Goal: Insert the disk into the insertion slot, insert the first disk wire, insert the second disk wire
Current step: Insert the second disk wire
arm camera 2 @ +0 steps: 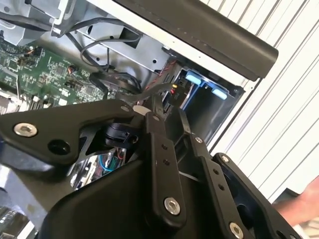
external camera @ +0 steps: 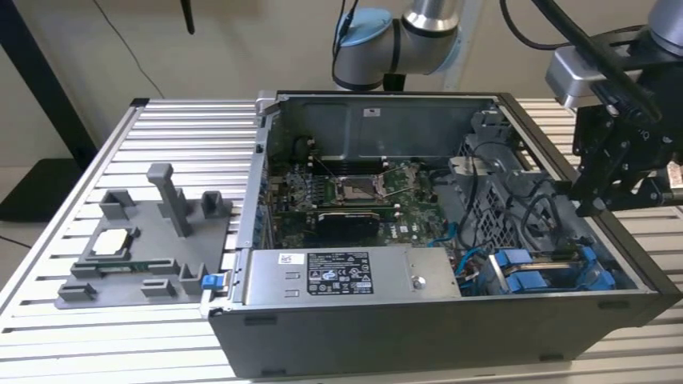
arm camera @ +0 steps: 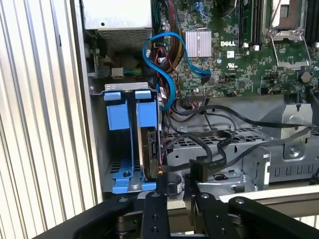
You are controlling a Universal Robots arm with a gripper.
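A: Where's the claw (external camera: 600, 202)?

B: Hanging over the edge of the open computer case (external camera: 427, 328) on the exterior view's right, above the drive cage.

A: Spread or pinching?

B: Spread. Sitting right at a black wire (arm camera: 199, 171) and its connector in the first wrist view, but not gripping.

A: And the disk (arm camera: 149, 152)?

B: Standing on edge inside the insertion slot (arm camera: 119, 149), tucked between the blue brackets at the case's near corner on the exterior view's right.

A: Wires plugged in?

B: Not clear. Black wire looping over the grey cage just beside the disk, connector end up by the claw (arm camera: 175, 181). Blue cable (arm camera: 169, 84) curling from the motherboard (external camera: 341, 208) down towards the slot.

A: Anything else about?

B: Grey fixture tray (external camera: 139, 240) on the slatted table (external camera: 43, 344), well apart on the exterior view's left – and a hand (arm camera 2: 304, 199) at the rim of the second wrist view.
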